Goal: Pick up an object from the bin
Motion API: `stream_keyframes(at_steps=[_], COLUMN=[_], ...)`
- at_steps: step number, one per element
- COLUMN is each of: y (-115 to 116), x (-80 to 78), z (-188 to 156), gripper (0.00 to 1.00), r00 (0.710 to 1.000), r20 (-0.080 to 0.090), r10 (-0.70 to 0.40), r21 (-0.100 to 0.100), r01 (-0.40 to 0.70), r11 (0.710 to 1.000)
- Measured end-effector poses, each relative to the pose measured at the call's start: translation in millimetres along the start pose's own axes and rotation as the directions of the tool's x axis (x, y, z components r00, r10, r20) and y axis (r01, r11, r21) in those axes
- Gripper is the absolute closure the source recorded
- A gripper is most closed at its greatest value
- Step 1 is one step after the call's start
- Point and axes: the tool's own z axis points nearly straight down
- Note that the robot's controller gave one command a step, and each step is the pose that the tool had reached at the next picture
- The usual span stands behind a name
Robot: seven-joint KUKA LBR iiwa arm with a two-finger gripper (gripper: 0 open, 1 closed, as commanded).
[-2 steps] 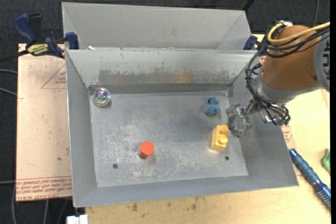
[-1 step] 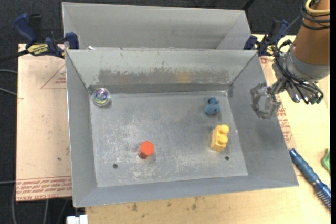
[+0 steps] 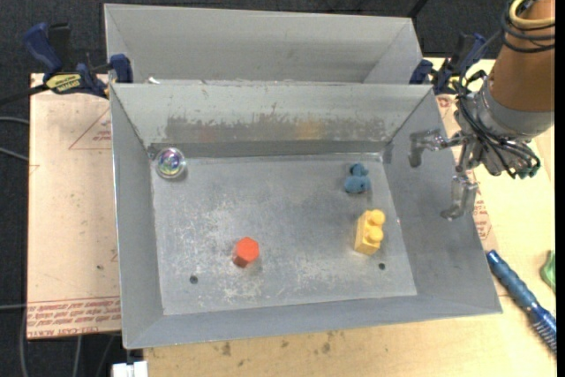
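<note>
Orange arm cover [image 3: 528, 57] cut off at right edge; blue lump [image 3: 357, 180], shiny round thing [image 3: 169, 163] too small to identify.

No legible text, no readable labels, brands, numbers or signs on anything

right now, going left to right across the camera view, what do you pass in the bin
shiny ball → small red block → yellow piece → gripper; the blue piece overlaps the yellow one, so it's left out

Orange wrist cover [image 3: 523, 57]; tangled black cables [image 3: 496, 147]; gripper [image 3: 434, 185] apparently silvery metal.
</note>
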Motion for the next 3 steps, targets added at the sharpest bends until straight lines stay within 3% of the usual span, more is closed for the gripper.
stream_keyframes(at_steps=[1, 2, 3], y=[61.5, 57.9, 65.7], x=[-25.1, -26.2, -24.4], z=[125.0, 120.2, -11.4], gripper=[0.0, 1.0, 1.0], r00=[0.999, 0.999, 1.0], r20=[-0.008, -0.002, 0.007], r10=[-0.036, -0.033, -0.03], r21=[-0.008, -0.002, 0.004], r01=[0.036, 0.033, 0.03], r11=[0.999, 0.999, 1.0])
